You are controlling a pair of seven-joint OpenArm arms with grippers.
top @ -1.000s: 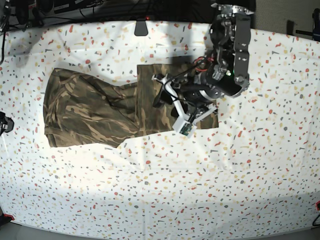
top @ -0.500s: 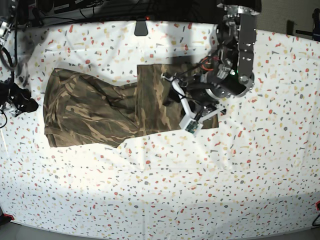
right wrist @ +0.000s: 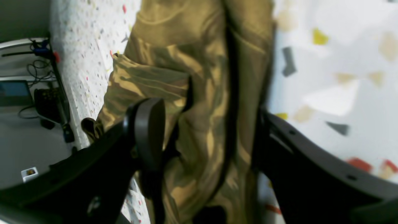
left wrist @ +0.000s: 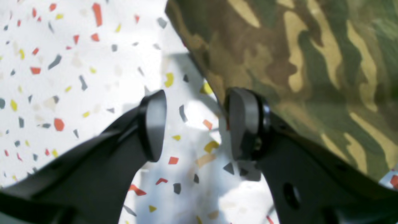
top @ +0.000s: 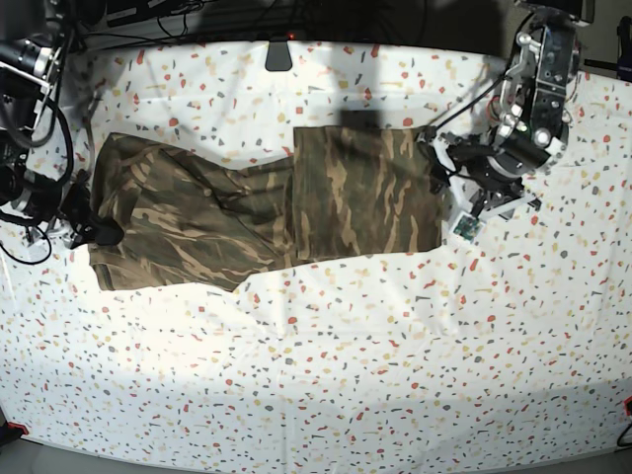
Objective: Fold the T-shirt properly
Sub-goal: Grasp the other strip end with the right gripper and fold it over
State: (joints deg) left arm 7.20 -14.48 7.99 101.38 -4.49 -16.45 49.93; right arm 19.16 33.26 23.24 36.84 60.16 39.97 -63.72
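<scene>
With jaws spread, the right gripper straddled the T-shirt edge, apparently readying a fold, while the open, empty left gripper hovered beside the opposite edge

In the right wrist view the T-shirt runs off the top and bottom edges, and its print is soft with blur. The right gripper hides the cloth beneath its dark fingers. In the left wrist view the shirt is cut by the top and right edges. In the base view the left gripper is large enough to read.
</scene>
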